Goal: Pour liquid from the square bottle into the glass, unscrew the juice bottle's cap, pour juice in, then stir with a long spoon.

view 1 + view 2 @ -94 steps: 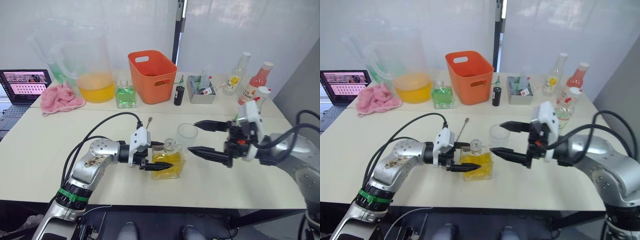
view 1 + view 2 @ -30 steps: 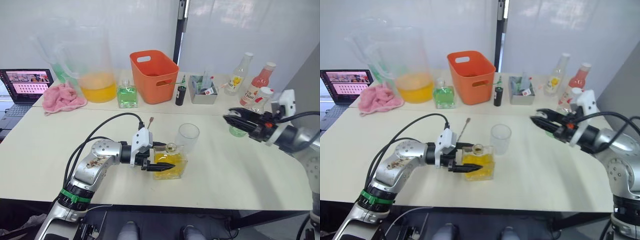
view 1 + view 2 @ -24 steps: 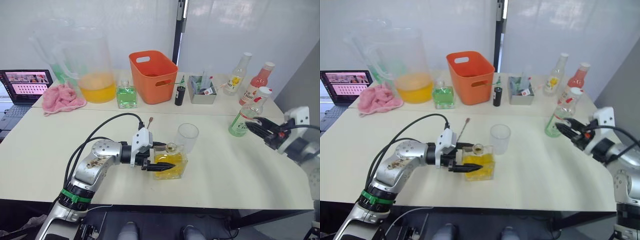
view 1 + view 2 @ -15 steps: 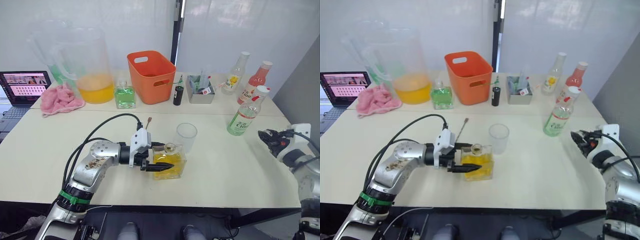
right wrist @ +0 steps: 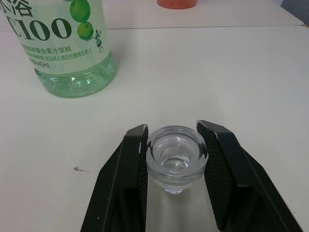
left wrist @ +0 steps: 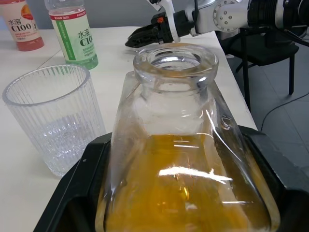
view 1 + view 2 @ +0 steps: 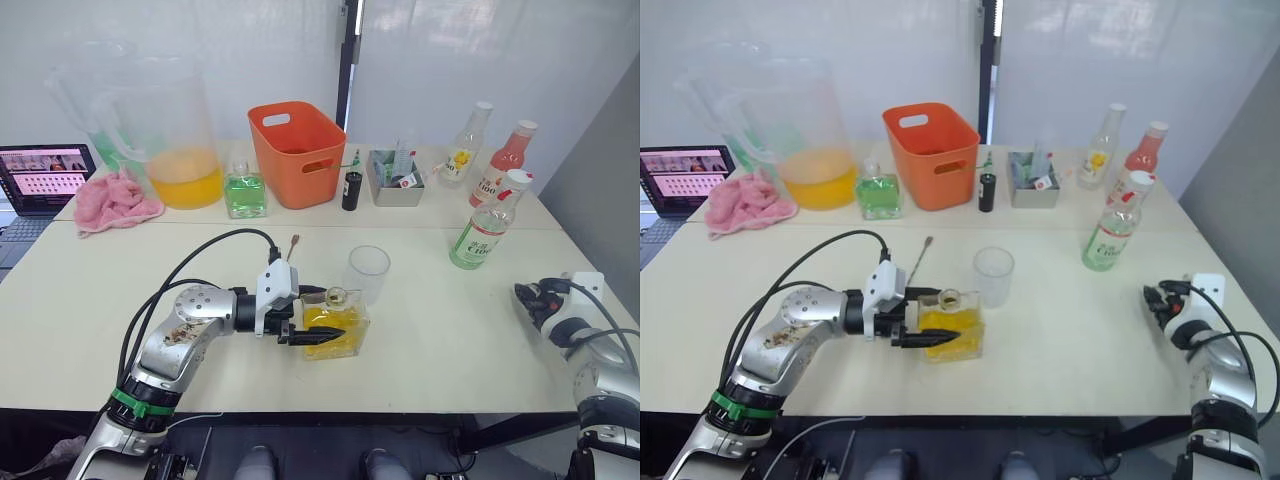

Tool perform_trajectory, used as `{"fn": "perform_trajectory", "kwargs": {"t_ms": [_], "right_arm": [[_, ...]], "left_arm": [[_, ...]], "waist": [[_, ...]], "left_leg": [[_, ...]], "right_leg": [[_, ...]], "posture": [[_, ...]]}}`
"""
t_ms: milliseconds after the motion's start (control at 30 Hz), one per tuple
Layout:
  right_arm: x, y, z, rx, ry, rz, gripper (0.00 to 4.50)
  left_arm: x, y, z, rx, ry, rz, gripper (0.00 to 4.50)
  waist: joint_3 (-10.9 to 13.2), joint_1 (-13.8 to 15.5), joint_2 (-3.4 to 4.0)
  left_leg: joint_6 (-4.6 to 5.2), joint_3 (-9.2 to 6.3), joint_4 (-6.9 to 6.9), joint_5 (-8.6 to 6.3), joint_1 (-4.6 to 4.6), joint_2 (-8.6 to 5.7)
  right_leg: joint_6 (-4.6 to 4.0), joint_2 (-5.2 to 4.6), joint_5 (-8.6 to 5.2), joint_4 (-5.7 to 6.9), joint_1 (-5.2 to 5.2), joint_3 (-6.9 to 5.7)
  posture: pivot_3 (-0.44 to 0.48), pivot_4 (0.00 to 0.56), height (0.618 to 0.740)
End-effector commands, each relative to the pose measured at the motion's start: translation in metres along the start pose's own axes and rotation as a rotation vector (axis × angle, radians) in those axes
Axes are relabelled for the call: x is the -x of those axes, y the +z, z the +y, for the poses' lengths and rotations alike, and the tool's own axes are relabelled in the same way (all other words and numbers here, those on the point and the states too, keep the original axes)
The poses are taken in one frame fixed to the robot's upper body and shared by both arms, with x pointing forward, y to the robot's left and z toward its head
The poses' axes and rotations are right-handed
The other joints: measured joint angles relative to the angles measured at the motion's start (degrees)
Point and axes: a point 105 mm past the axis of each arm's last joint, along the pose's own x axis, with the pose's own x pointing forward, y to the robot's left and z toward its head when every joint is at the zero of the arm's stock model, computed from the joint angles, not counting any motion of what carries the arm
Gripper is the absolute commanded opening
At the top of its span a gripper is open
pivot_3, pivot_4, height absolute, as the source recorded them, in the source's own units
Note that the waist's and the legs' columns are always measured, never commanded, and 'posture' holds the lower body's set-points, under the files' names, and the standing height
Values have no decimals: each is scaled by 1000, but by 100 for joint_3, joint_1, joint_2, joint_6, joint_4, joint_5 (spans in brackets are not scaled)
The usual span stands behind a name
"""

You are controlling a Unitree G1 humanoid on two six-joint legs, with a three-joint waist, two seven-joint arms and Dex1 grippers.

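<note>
My left gripper (image 7: 322, 331) clasps the square bottle (image 7: 337, 324), open-necked, standing just beside the glass (image 7: 368, 274). My right gripper (image 5: 173, 151) pinches what looks like its glass stopper (image 5: 176, 157) near the green juice bottle (image 7: 484, 233).

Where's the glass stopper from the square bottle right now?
The stopper sits between the right pincer's fingers, low over the table's right edge, near the green bottle and far from the square bottle in the left pincer.
</note>
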Motion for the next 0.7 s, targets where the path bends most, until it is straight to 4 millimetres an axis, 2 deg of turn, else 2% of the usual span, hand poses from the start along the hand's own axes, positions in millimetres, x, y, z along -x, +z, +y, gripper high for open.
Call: {"fn": "perform_trajectory", "kwargs": {"t_ms": [33, 233, 433, 533, 700], "right_arm": [[4, 20, -11, -8, -20, -71, 2385], [11, 44, -16, 12, 25, -138, 4373], [26, 77, -16, 72, 122, -199, 4447], [39, 97, 8, 128, 305, -196, 4447], [67, 108, 51, 167, 592, -89, 4447]], "left_arm": [[-3, 9, -4, -31, -13, -37, 2803], [-4, 12, -3, -42, -5, -63, 2803], [-5, 14, -3, -60, 12, -69, 2803], [-4, 12, -1, -64, 37, -52, 2803], [-1, 15, -1, -79, 49, -38, 2803]], "waist": [[0, -1, 0], [1, 2, 5], [2, 9, 9], [0, 7, 14], [-1, 7, 20]], "left_leg": [[0, 0, 0, 0, 0, 0], [0, 0, 0, 0, 0, -4], [0, 2, -1, 0, -1, -18], [1, 2, 0, 0, -1, -21], [1, 3, 1, 0, 0, -23]], "right_leg": [[0, 0, 0, 0, 0, 1], [2, 1, 0, 0, -1, 11], [14, 7, -7, 0, -1, 46], [16, 8, -8, 1, -1, 55], [17, 9, -9, 2, -1, 62]], "posture": [[0, 150, 738], [0, 150, 738], [0, 150, 738], [0, 150, 738], [0, 150, 738]]}}
